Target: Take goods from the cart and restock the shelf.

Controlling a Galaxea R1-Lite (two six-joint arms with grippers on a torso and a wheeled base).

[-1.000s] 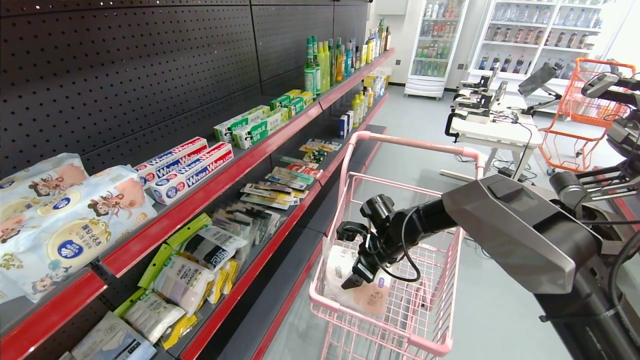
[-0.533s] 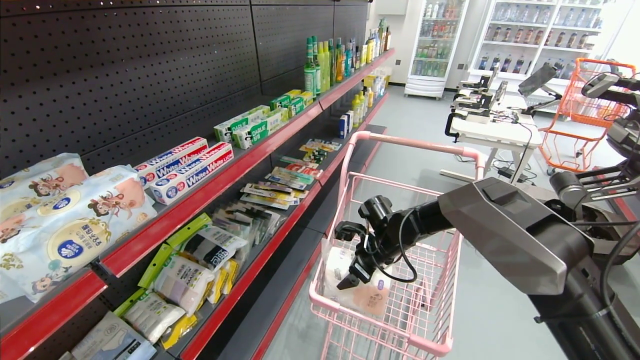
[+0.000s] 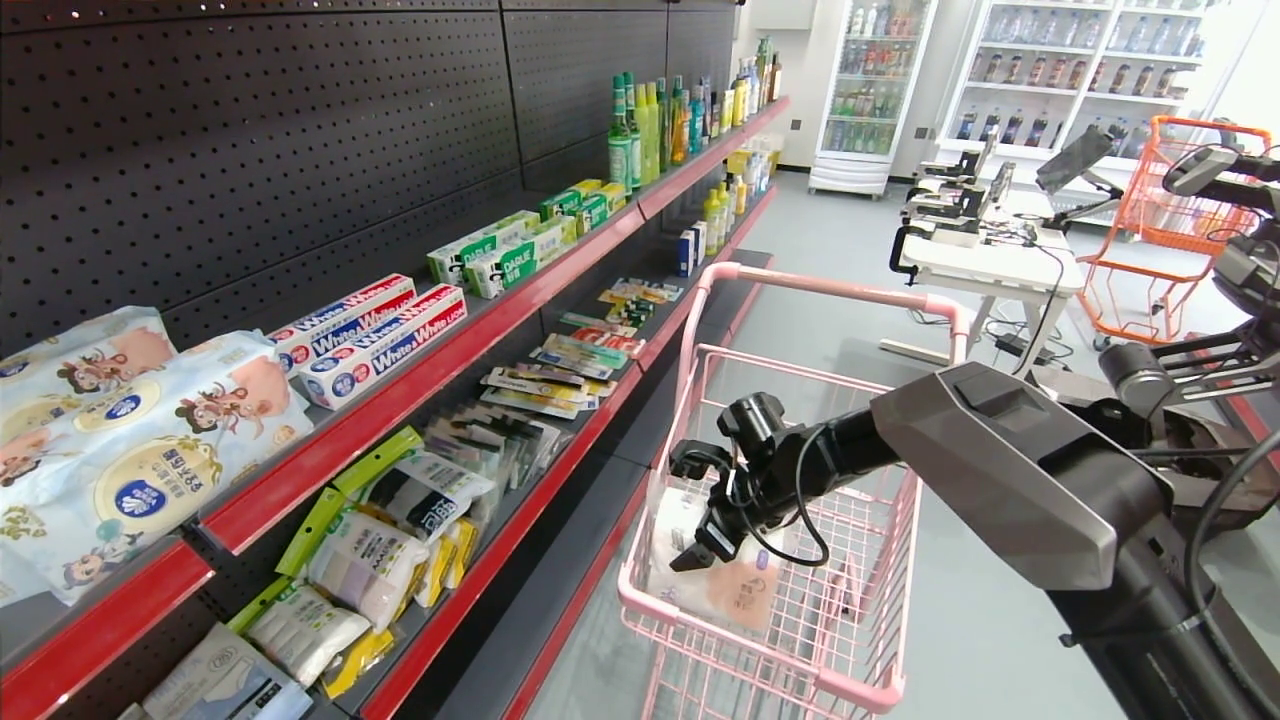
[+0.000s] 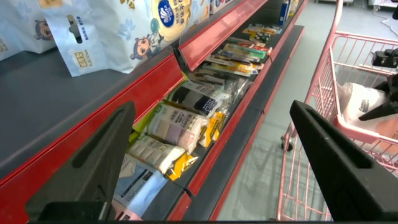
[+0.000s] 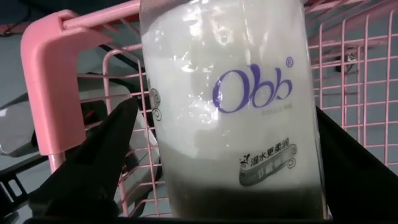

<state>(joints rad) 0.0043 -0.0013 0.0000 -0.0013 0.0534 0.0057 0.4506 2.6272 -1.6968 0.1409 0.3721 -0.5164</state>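
Two pincers are in view. Our right pincer (image 3: 700,553) hangs inside the pink cart (image 3: 830,287), at its near left corner. Its fingers are spread to either side of a clear-wrapped white pack (image 5: 230,124) that stands in the basket; we cannot tell whether they touch it. Our left pincer (image 4: 212,111) is beside the shelf (image 3: 400,395) on the left, fingers wide apart, short of the lower tier's packets (image 4: 180,127). On the top tier, printed wipe bags (image 3: 140,440) lie nearest us, with toothpaste boxes (image 3: 380,335) just beyond them.
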